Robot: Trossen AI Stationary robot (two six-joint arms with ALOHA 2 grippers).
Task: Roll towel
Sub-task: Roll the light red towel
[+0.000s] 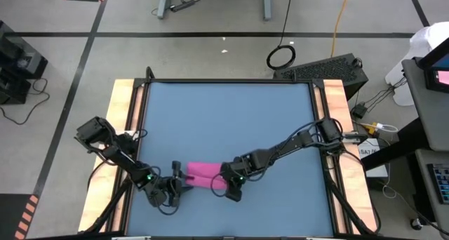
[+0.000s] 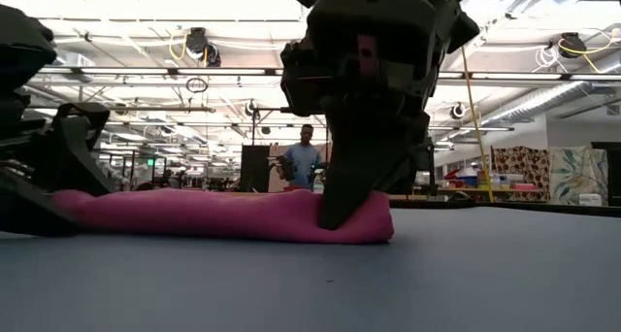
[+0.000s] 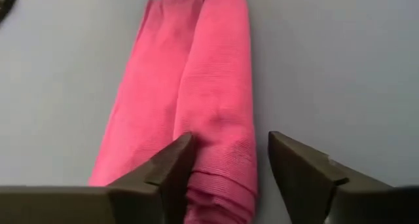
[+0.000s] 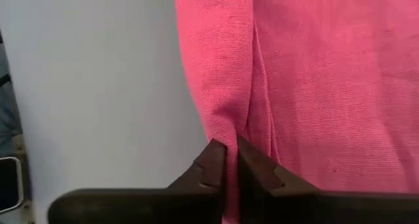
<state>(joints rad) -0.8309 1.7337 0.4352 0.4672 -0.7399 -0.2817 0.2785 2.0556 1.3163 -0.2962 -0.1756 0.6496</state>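
Observation:
The magenta-pink towel (image 1: 202, 172) lies on the blue table (image 1: 224, 121) near its front edge. It is a long, partly rolled strip running left to right, and it also shows in the low view (image 2: 213, 215). My left gripper (image 1: 179, 182) is at the towel's left end. It is open, with one finger on each side of the rolled end (image 3: 219, 185). My right gripper (image 1: 232, 186) is at the towel's right end, shut on a fold of it. No white tag shows. My left gripper stands astride the rolled left end; one finger (image 3: 171, 166) lies close against the cloth, and I cannot tell whether it touches. My right gripper pinches a raised fold of the towel (image 4: 230, 129) between its two fingertips, at the roll's edge near the right end. It comes from above, pointing down (image 2: 340, 211). The towel lies on the table.
Wooden side rails (image 1: 126, 114) run along the table's left and right edges. The far half of the table is bare blue surface. A person (image 2: 305, 159) stands far off in the room behind.

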